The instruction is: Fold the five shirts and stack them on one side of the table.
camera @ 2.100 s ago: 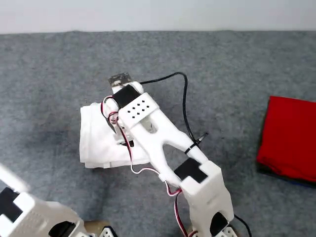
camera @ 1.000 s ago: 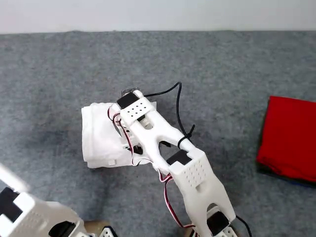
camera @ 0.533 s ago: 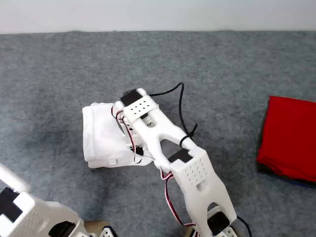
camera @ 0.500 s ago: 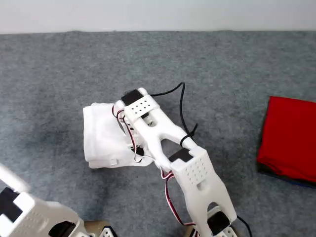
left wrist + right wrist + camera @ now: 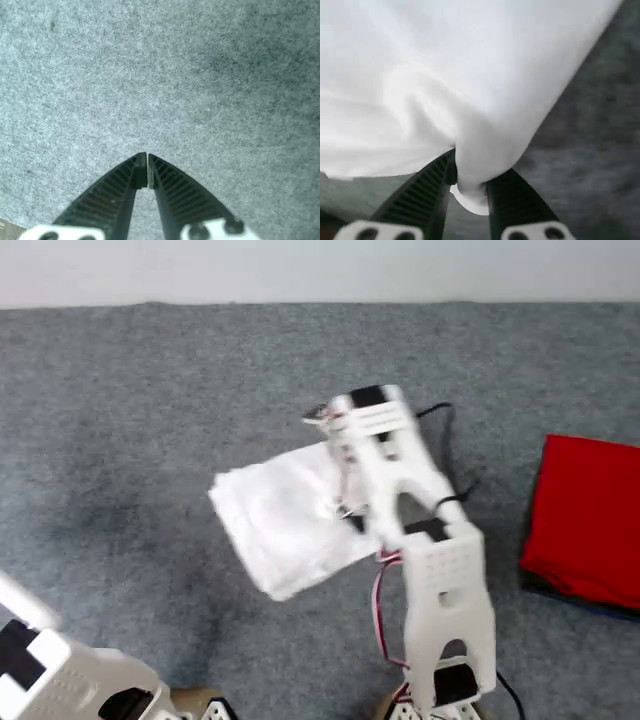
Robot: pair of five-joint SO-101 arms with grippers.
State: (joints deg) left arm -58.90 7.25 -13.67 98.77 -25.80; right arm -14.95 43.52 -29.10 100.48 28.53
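1. At the lower left corner of the high view, the left arm's white base [image 5: 60,670] is sitting at the table's near edge.
2. The left gripper [image 5: 146,165] is hanging over bare grey table cover [image 5: 210,75]. Its two black ribbed jaws are pressed tip to tip, with nothing between them.
3. A little left of centre in the high view, the folded white shirt [image 5: 285,520] is lying aslant on the grey cover [image 5: 130,390], one corner pointing to the lower middle of the frame. I cannot tell whether it is resting flat or hanging just off the surface.
4. The right arm [image 5: 430,550] is stretching up from the bottom edge, right of centre, over the white shirt's right side.
5. The right gripper [image 5: 472,172] is clenching a bunched fold of the white shirt [image 5: 445,65]. The cloth is squeezed between both jaws and a small tongue of it is poking out below them.
6. At the right edge of the high view, a folded red shirt [image 5: 585,520] is lying flat, well apart from the white one, with a dark edge [image 5: 560,592] showing beneath it.
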